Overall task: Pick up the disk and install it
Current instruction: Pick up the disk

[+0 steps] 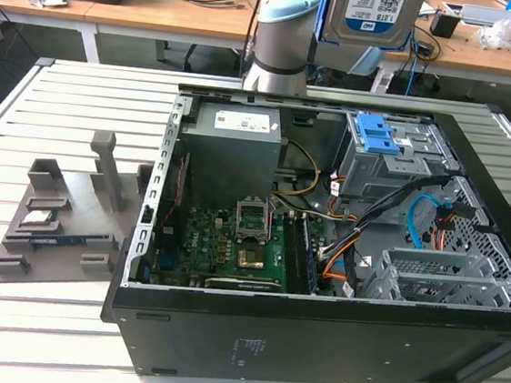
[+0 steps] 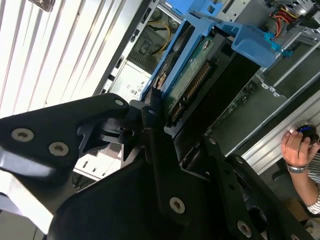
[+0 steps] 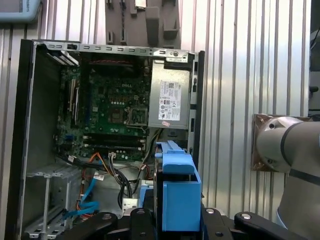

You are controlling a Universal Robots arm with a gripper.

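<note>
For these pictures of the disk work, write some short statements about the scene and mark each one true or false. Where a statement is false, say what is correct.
1. The gripper is shut on the disk. True.
2. The disk is seated inside the computer case. False: in the exterior view it hangs above the case, outside it.
3. The disk's carrier frame is red. False: it is bright blue.
4. The grey power supply box is inside the case. True.
5. The case lies open on a slatted table. True.
</note>
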